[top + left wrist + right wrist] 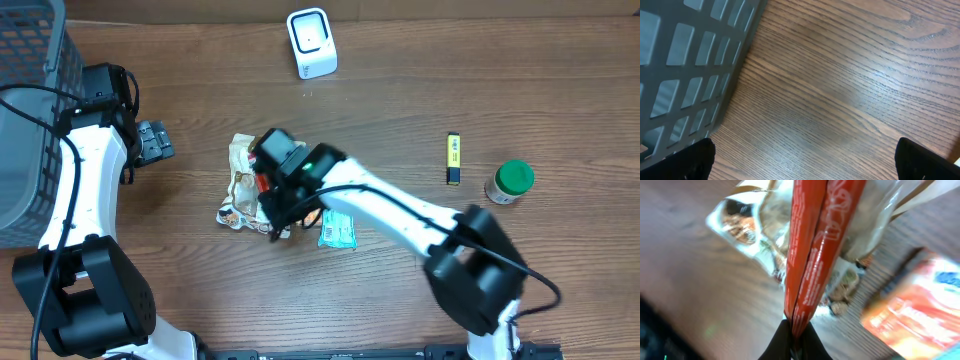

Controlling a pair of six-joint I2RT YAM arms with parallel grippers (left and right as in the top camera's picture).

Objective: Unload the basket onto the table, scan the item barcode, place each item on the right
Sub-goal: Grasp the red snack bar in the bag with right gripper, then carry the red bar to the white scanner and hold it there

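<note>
Right tool (795, 336) clamped on red packet (812, 255) edge, left tool (155, 141) apart beside basket (40, 60) wall

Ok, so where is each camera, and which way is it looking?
Overhead: above the table, facing straight down; the left arm and right arm show.
Left wrist: on the left arm, facing the table beside the grey basket; the open left tool's dark fingertips show.
Right wrist: on the right arm, facing down a red packet; the right tool pinches it.
Shared: overhead and left wrist both see the grey basket.
</note>
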